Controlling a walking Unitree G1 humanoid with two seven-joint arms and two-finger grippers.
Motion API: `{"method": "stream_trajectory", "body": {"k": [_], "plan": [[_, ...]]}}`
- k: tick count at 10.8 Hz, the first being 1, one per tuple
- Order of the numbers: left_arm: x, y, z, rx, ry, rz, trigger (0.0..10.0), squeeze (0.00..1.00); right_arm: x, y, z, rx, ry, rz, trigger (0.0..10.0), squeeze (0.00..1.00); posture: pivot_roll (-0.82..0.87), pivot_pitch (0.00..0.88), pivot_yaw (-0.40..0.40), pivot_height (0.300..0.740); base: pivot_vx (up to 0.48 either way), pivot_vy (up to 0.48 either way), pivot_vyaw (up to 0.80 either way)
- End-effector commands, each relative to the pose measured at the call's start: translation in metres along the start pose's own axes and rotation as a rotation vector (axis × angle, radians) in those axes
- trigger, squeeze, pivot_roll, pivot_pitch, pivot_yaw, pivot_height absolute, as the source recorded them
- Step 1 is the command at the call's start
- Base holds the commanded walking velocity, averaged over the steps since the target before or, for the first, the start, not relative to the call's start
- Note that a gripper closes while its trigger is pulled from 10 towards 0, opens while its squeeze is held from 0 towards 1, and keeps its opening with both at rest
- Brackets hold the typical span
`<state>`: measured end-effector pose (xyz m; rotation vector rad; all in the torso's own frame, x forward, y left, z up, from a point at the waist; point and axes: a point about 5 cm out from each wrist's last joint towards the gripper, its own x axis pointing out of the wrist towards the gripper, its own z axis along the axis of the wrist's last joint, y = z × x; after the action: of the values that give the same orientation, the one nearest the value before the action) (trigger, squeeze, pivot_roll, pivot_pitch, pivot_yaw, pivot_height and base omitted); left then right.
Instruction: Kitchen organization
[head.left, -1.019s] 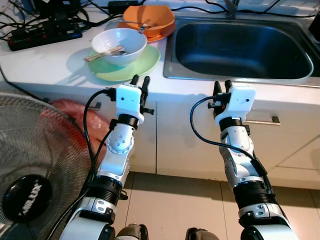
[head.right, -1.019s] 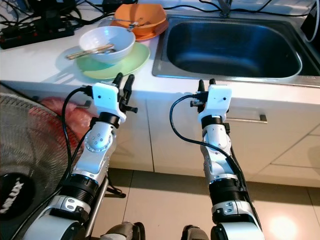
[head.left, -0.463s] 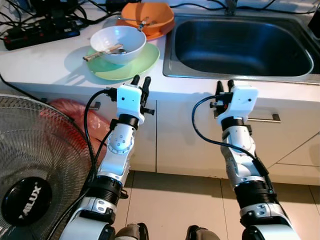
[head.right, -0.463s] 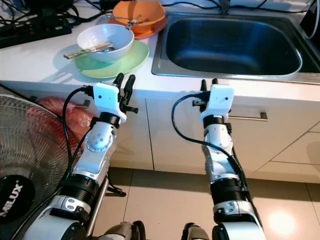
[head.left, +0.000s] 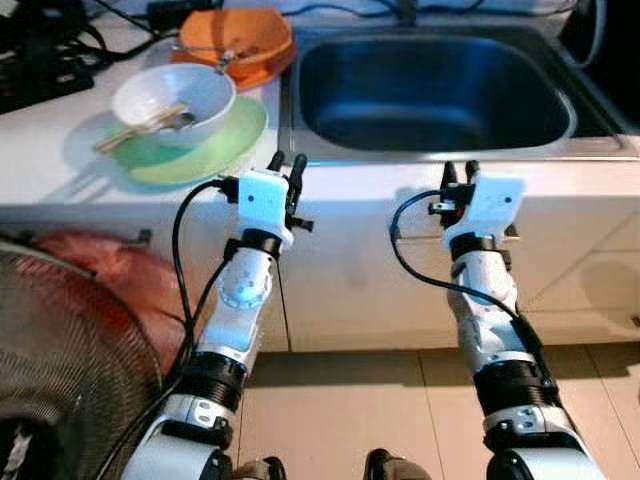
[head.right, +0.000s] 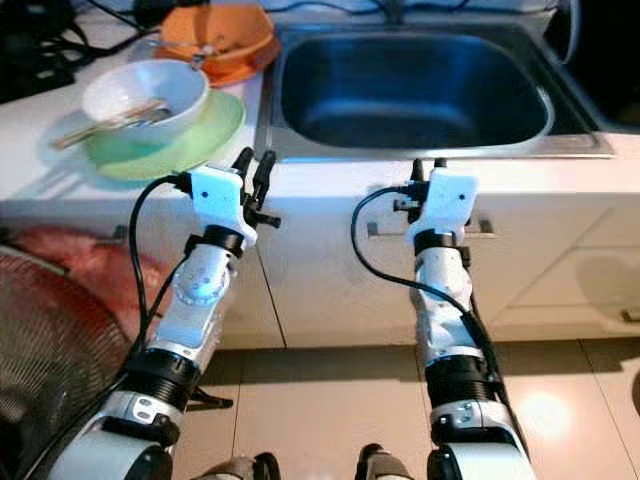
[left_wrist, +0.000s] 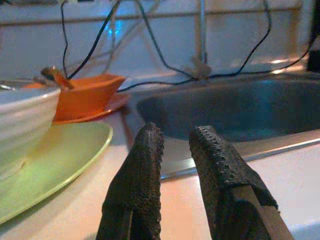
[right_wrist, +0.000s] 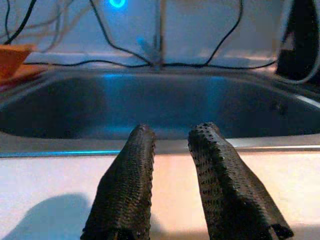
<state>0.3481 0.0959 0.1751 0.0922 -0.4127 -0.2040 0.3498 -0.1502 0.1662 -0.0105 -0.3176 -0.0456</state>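
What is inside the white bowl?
Chopsticks lie across the white bowl, with a spoon beside them. The bowl sits on a green plate. Its rim hides part of the bottom.

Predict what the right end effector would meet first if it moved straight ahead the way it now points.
Probably the tap or wall behind the sink: the right end effector points over the counter's front edge across the basin, with nothing visible between. Depth is hard to judge.
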Motion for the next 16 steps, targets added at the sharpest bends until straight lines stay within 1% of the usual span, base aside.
{"method": "stream_trajectory", "body": {"k": [1, 8, 10, 14, 16], "plan": [[-0.0005, 0.0024, -0.0005, 0.001, 0.001, 0.002, 10.0, 0.00, -0.0007, 0.0016, -0.0018, 0.011, 0.009, 0.001, 10.0, 0.00, -0.02, 0.151, 0.025, 0.740, 0.266, 0.000, 0.00], [-0.0008, 0.0018, -0.0004, 0.004, -0.002, -0.005, 10.0, 0.00, -0.0010, 0.0019, -0.0022, 0.019, 0.009, -0.001, 10.0, 0.00, -0.01, 0.149, 0.028, 0.740, 0.295, 0.000, 0.00], [-0.0011, 0.0012, -0.0004, 0.004, -0.002, -0.007, 10.0, 0.00, -0.0011, 0.0015, -0.0025, 0.021, 0.010, -0.006, 10.0, 0.00, -0.02, 0.150, 0.027, 0.740, 0.339, 0.000, -0.80], [-0.0015, 0.0011, 0.0001, 0.003, -0.005, -0.005, 10.0, 0.00, -0.0003, -0.0004, 0.0010, 0.017, -0.012, -0.016, 10.0, 0.00, -0.02, 0.154, 0.025, 0.740, 0.351, 0.000, 0.00], [-0.0020, -0.0032, 0.0024, 0.015, -0.024, -0.035, 10.0, 0.00, -0.0003, -0.0007, 0.0010, 0.019, -0.013, -0.017, 10.0, 0.00, -0.02, 0.154, 0.025, 0.740, 0.000, 0.000, 0.00]]}}
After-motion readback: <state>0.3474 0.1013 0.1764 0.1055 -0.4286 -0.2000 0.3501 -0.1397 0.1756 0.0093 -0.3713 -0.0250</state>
